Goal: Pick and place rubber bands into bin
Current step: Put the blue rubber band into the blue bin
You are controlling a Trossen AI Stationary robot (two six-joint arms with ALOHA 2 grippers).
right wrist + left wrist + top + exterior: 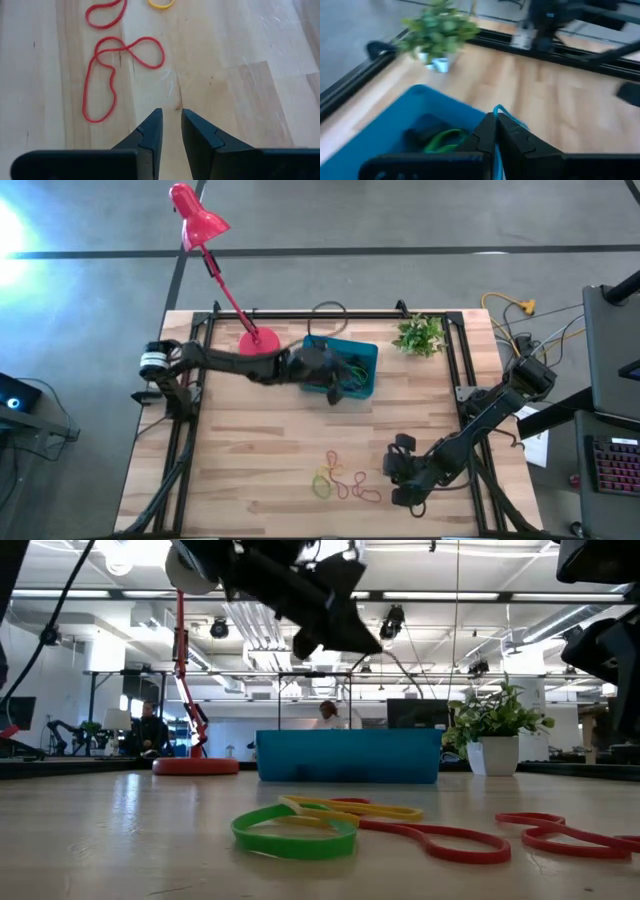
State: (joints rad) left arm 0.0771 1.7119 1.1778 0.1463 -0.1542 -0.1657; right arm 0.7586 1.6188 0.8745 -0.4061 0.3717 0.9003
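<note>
Left gripper over bin, right gripper near loose bands

High view: the left gripper (pixel 335 376), closed on a teal band (pixel 501 111), hangs over the bin (pixel 365 352); the right gripper (pixel 398 470) sits right of the rubber bands (pixel 345 480). Low view: bands lie on the wooden table (pixel 120 830) (workshop behind). Right wrist view: its fingers (pixel 150 131) stand slightly apart, empty, aimed at a red loop (pixel 107 75).

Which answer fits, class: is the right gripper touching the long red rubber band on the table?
Apart. The right wrist view shows bare wood between the right gripper and the long red rubber band; nothing sits between its slightly parted fingers.
</note>
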